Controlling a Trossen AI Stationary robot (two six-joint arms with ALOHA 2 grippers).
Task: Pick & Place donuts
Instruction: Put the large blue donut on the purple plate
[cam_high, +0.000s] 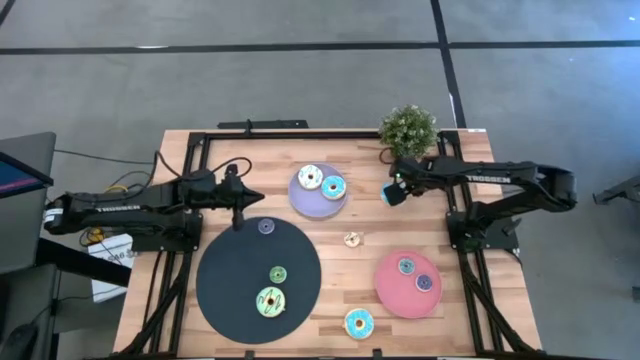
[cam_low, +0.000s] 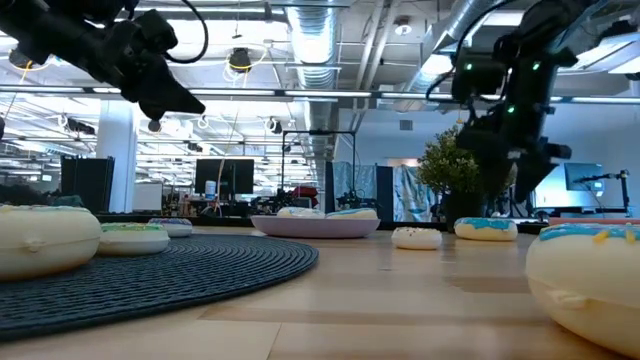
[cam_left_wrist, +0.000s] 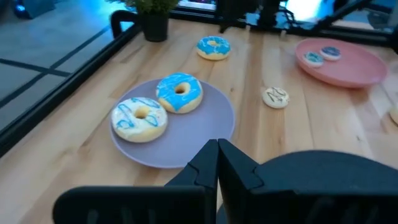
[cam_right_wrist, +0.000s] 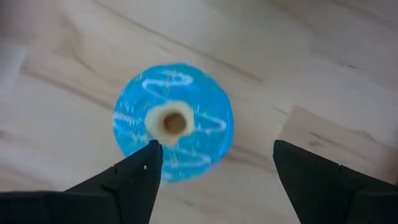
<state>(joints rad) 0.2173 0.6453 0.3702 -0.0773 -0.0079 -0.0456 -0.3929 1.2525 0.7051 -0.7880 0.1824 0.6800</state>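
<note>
Blue icing with pale squiggles fills the space under the right gripper (cam_right_wrist: 214, 165), whose two dark fingers stand wide apart and empty above a blue donut (cam_right_wrist: 173, 122) lying flat on the bare wood. Taking the lavender plate (cam_high: 305, 205) as the landmark, that donut sits well off to the plate's right, just below the small potted plant (cam_high: 408, 128) at the table's far edge. One finger is over the ring's rim while the other stands off to the side over bare wood, so I'd judge the step in hand is the approach to a pick, and doing it well means shifting sideways until the ring is centred between the fingers, then dropping straight down and closing across the full width rather than pinching one edge. On the lavender plate itself rest a white-iced donut (cam_left_wrist: 139, 118) and a blue-iced donut (cam_left_wrist: 179, 93), touching. The left gripper (cam_left_wrist: 217, 163) hangs with its fingers pressed together, holding nothing, just to the plate's left over the far rim of the black mat (cam_high: 215, 290). A small cream donut (cam_high: 352, 239) lies below and right of the plate.
</note>
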